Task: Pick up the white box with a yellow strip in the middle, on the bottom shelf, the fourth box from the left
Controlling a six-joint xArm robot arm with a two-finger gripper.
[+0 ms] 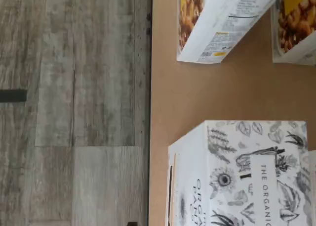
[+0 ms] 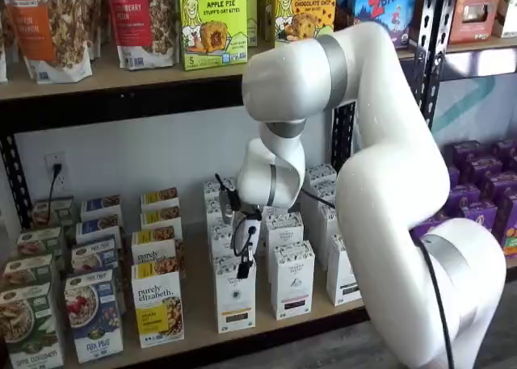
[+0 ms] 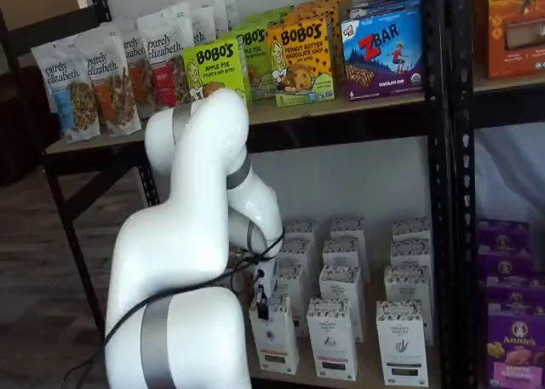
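The white box [image 2: 235,300] with a yellow-orange strip stands at the front of the bottom shelf [image 2: 198,324], in both shelf views [image 3: 274,336]. In the wrist view its leaf-patterned top [image 1: 247,171] and a thin orange line on its front face show close below the camera. My gripper [image 2: 242,260] hangs just above and in front of the box's top, with a cable beside it; it also shows in a shelf view [image 3: 261,304]. Its black fingers are seen side-on, so no gap can be made out. Nothing is held.
Like white cartons with black strips [image 2: 292,280] stand right of and behind it. Purely elizabeth boxes [image 2: 157,308] stand to its left, at the top of the wrist view [image 1: 222,23]. The upper shelf [image 2: 121,78] and a black rack post [image 3: 438,193] are close. Grey wood floor [image 1: 74,87] lies below.
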